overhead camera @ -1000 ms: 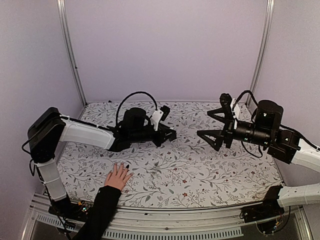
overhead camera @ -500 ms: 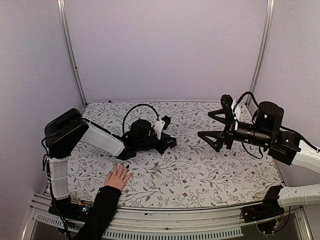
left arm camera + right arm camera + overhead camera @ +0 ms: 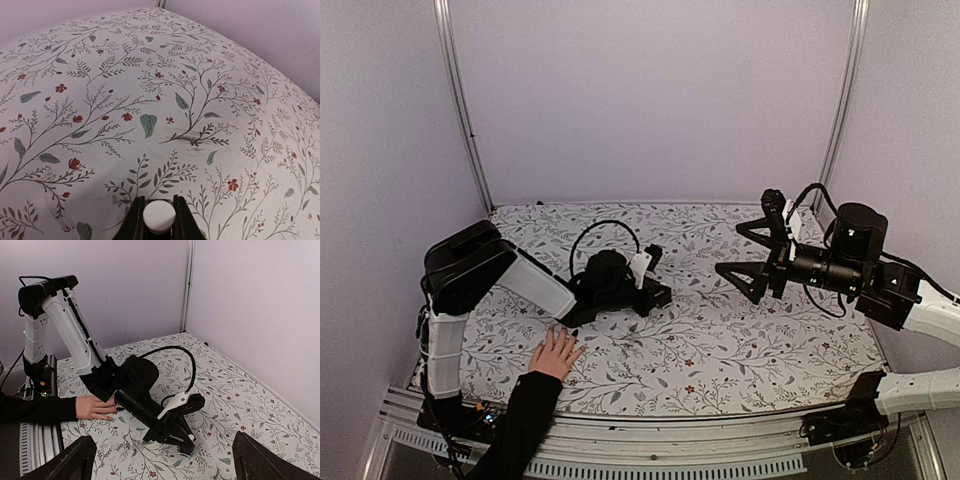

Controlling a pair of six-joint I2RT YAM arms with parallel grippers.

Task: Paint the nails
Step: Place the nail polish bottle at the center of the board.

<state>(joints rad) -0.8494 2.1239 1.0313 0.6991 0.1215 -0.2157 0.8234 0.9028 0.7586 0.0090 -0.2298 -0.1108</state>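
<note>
The nails (image 3: 569, 336), too small to make out clearly, sat at the tips of a hand (image 3: 556, 354) lying flat with spread fingers on the near left of the table (image 3: 740, 345). They looked hard but tiny, and being part of a living hand they were probably not to be gripped at all, only brushed lightly. The left claw (image 3: 658, 296) hung low just beyond those fingertips without touching them, clenched on a white cap (image 3: 159, 216), while the right claw (image 3: 745, 250) stood released, well apart to the right.
</note>
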